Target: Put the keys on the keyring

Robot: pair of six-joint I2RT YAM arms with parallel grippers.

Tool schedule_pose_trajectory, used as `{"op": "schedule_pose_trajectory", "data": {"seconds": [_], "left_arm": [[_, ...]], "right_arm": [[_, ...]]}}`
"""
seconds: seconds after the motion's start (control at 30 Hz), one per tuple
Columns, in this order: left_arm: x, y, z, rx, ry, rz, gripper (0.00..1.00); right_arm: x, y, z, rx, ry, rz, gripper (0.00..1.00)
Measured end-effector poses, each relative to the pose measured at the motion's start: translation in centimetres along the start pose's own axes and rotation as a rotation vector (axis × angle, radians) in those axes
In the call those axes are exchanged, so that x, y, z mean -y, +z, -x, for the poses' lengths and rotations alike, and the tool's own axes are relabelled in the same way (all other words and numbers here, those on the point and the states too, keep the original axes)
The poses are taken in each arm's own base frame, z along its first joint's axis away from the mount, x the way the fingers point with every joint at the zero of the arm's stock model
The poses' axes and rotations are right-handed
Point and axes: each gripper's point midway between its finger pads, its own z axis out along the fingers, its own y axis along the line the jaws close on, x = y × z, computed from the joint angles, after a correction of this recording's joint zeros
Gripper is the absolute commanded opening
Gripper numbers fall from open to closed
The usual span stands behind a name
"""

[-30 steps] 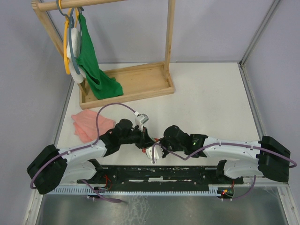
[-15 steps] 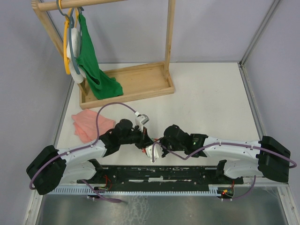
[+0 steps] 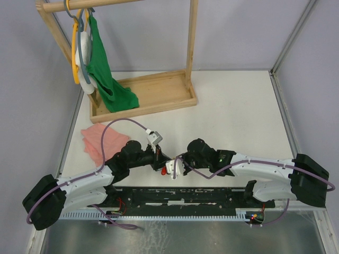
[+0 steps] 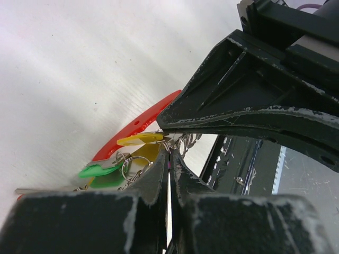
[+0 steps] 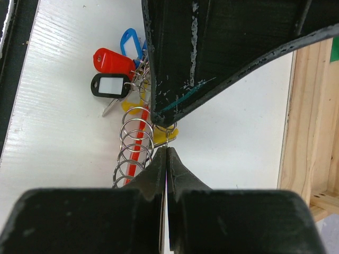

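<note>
Near-centre of the worktop [image 3: 238, 121], the two arms meet tip to tip over the bunch.

- Left gripper [image 4: 169, 159]: clenched, jaws pressed flat together.
- Right gripper [image 5: 166, 154]: likewise clenched.
- Both tips sit at the small wire loops by the yellow-tagged key [image 4: 139, 139]. Which loop each nips, cannot tell.
- Green-tagged key [image 4: 97, 171]: just beside the yellow one, same bunch.
- Keyring [image 5: 131, 142]: a chain of loops held up above the worktop at the gripper tips.

Judgement: the opposed pinches probably brace a loop so a key can be threaded.
</note>
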Motion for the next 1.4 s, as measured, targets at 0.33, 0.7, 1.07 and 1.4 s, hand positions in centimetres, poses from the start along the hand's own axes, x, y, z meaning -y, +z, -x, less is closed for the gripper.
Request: {"op": "schedule_pose_trajectory", "data": {"seconds": [0.33,0.7,1.07,1.4], "left_arm": [[-0.5,0.3,-0.4,0.078,0.069,-0.031,0.03],[-0.6,0.9,-0.6,0.124,0.133,-0.069,0.03],[-0.2,1.0,0.3,0.183,0.191,-0.100,0.03],[-1.0,1.2,0.6,0.193,0.246,-0.058,0.03]], "right_arm": [[-1.0,0.6,-0.2,0.018,0.021,0.054,0.01],[-2.4,1.7,-0.5,0.026,0.050,0.117,0.01],[-1.2,2.1,-0.3,0.074,0.151,0.069,0.01],[0.6,1.3,-0.9,0.054,0.198,-0.017,0.33]]}}
